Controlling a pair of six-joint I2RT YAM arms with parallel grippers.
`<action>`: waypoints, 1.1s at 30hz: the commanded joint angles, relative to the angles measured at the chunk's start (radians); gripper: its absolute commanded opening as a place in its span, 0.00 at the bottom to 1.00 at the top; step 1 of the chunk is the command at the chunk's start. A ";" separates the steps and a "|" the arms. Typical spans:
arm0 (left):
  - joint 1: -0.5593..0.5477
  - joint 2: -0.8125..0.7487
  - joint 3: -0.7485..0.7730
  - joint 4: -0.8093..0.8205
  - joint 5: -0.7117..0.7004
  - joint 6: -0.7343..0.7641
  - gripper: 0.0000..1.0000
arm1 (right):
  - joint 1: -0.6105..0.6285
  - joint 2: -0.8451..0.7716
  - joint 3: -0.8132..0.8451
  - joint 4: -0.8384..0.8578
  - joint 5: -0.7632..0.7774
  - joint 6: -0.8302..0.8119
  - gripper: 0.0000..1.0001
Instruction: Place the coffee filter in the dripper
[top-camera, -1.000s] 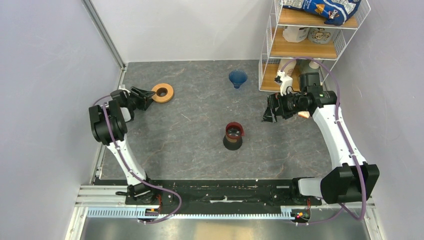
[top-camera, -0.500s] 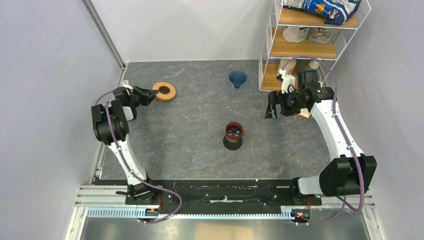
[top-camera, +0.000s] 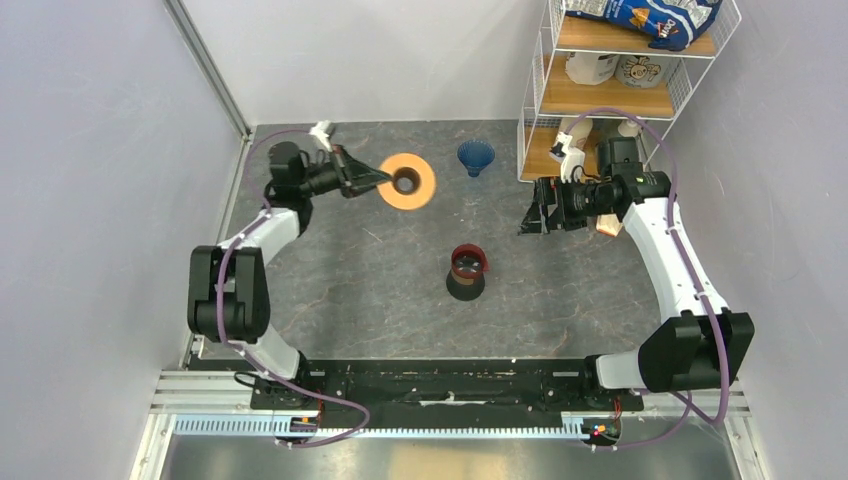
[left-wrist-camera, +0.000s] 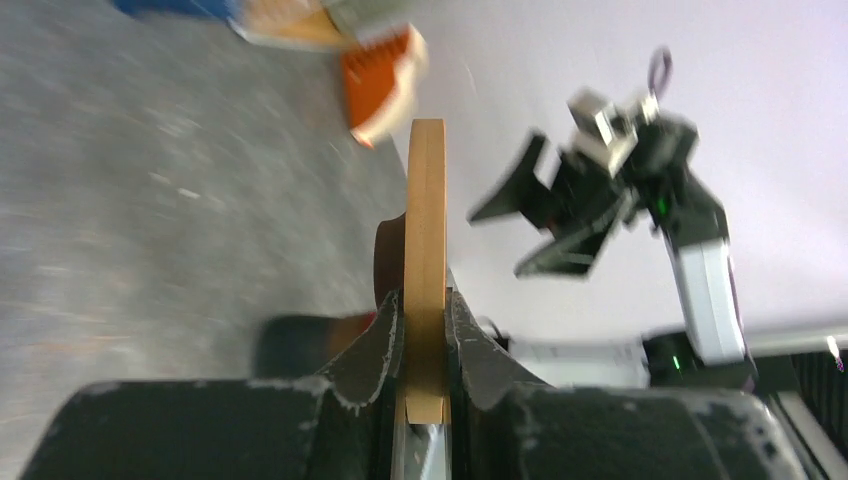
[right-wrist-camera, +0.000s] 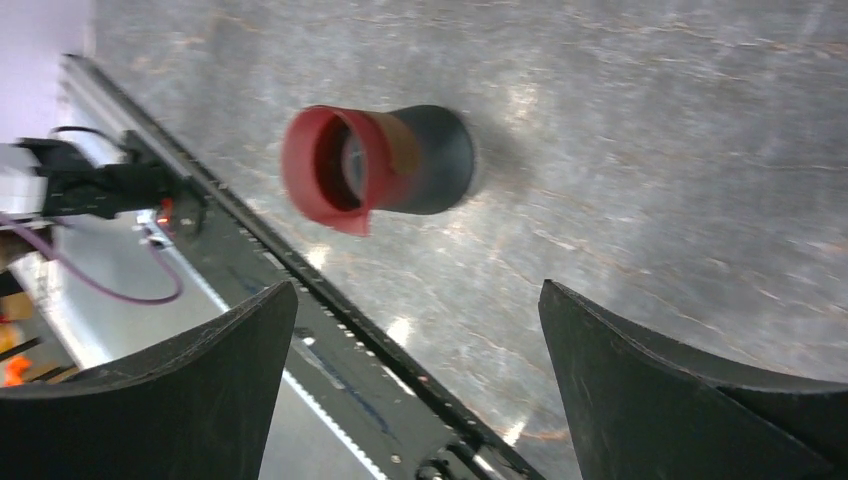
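Note:
The dark-blue ribbed dripper (top-camera: 476, 156) stands on the table at the back, right of centre. The coffee filter does not show clearly in any view. My left gripper (top-camera: 376, 181) is shut on the edge of a flat orange ring (top-camera: 410, 182) and holds it in the air, left of the dripper. In the left wrist view the ring (left-wrist-camera: 426, 190) stands edge-on, pinched between both jaws of that gripper (left-wrist-camera: 425, 305). My right gripper (top-camera: 531, 216) hovers open and empty in front of the shelf; its wrist view shows the wide-spread gripper (right-wrist-camera: 418, 288) above the table, with the red-and-black vessel in sight.
A dark red-and-black flared vessel (top-camera: 467, 270) (right-wrist-camera: 380, 172) stands mid-table. A white wire shelf (top-camera: 533, 120) with wooden boards, bags and jars fills the back right corner. Grey walls close in the left, back and right sides.
My left gripper closed on the orange ring, lifted it off the table at the left and swung it right toward the back centre. The right gripper barely moved.

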 joint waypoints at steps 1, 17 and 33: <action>-0.152 -0.077 0.008 -0.112 0.101 0.003 0.02 | -0.012 -0.039 -0.003 -0.029 -0.211 0.058 0.99; -0.417 -0.078 -0.059 -0.188 0.060 -0.021 0.02 | -0.014 -0.139 -0.164 -0.024 -0.237 0.108 0.99; -0.447 0.055 -0.012 -0.099 0.072 -0.079 0.02 | -0.013 -0.153 -0.191 0.028 -0.226 0.155 0.99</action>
